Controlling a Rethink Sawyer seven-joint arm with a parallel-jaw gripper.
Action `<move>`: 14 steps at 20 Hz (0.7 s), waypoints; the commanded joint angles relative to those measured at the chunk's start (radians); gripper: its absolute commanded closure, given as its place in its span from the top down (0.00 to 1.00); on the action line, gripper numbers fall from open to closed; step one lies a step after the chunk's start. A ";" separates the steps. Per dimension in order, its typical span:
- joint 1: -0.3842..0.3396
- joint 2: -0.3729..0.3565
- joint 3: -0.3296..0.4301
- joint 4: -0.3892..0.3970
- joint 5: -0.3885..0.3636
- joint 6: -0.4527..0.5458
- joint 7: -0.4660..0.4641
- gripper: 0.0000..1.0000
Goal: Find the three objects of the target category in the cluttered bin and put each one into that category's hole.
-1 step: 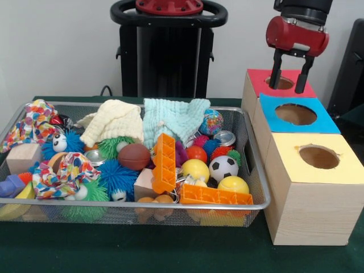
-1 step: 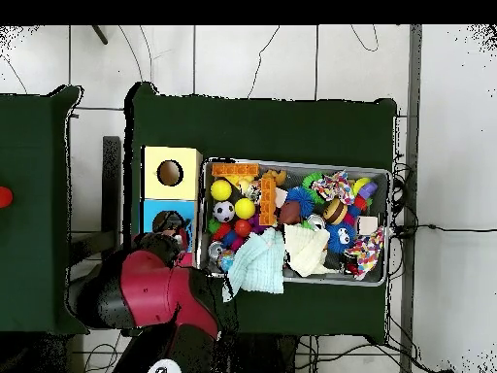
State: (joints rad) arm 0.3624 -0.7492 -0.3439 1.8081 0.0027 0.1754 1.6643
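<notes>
Three boxes stand in a row by the bin's (image 1: 259, 170) end, and the gripper (image 1: 292, 73) hangs over the red box's (image 1: 257, 81) hole, fingers spread and empty. Next I'd swing back over the bin, where the balls (image 1: 195, 169) sit near that end, and drop straight onto one.

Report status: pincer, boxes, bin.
Pincer open, empty, over the red box hole. Bin full of balls, cloths, blocks. Nothing blocking the holes.
</notes>
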 commanded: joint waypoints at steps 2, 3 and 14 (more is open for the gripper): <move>-0.019 -0.107 -0.005 0.108 -0.013 0.152 0.137 1.00; -0.025 -0.120 -0.001 0.109 -0.013 0.155 0.131 1.00; -0.040 -0.151 0.018 0.122 -0.024 0.173 0.114 1.00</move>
State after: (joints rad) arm 0.3574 -0.8952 -0.3566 1.8565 0.0019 0.2120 1.6643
